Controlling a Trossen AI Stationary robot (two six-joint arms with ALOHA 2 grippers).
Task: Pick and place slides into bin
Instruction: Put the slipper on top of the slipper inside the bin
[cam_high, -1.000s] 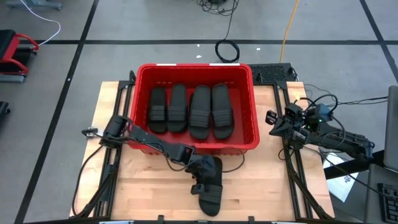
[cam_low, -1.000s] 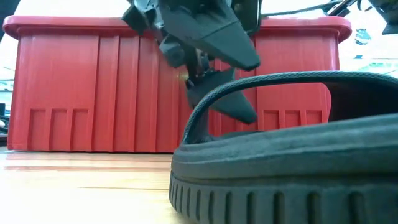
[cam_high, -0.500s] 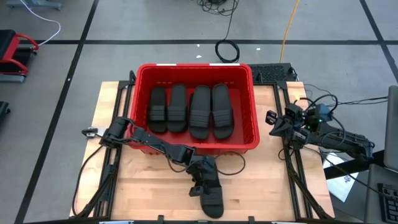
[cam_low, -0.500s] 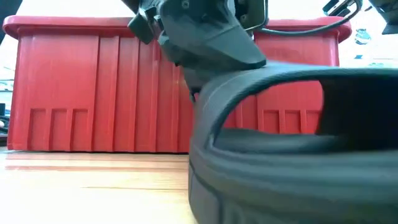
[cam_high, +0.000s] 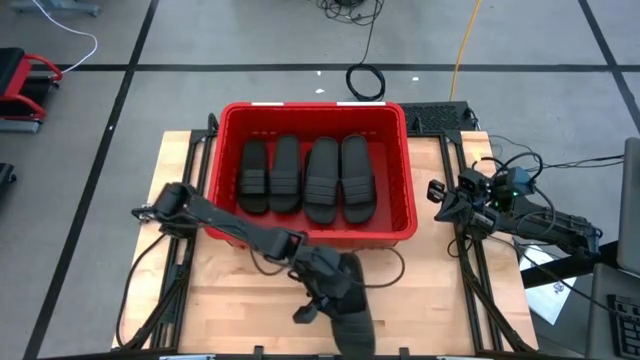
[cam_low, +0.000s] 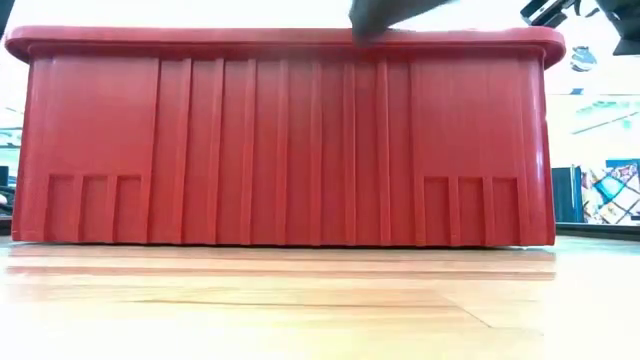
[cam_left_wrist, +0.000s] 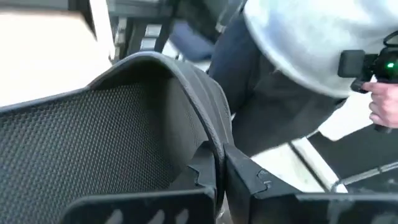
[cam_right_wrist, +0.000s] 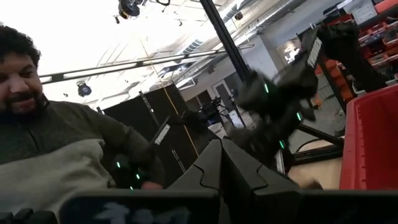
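Observation:
The red bin (cam_high: 312, 108) stands at the middle of the table's far half, with several black slides (cam_high: 305, 178) lying side by side on its floor. One more slide (cam_high: 352, 318) hangs over the table's near edge, in front of the bin. My left gripper (cam_high: 325, 290) is shut on it. In the low view only a dark bit (cam_low: 385, 10) shows above the bin's near wall (cam_low: 280, 140). My right gripper (cam_high: 440, 200) waits shut at the table's right side, off the bin's right wall, with nothing in it. My left gripper pinches the slide's strap (cam_left_wrist: 214, 140) at its edge, near one side of the arch. One finger (cam_left_wrist: 202, 177) lies under the strap beside the dotted footbed (cam_left_wrist: 93, 137), and the other (cam_left_wrist: 249, 180) lies on the outside. The slide is lifted clear of the table.
Bare wooden tabletop (cam_high: 220, 300) lies in front of the bin at the near left. A person's torso (cam_left_wrist: 298, 43) shows in the left wrist view, beyond the table. A black coiled cable (cam_high: 366, 80) lies on the floor behind the bin.
My left gripper has shut on the strap of the slide that lay in front of the bin, then risen and rolled. The slide has come up off the table, out of the low view, and has shifted a little toward the near edge.

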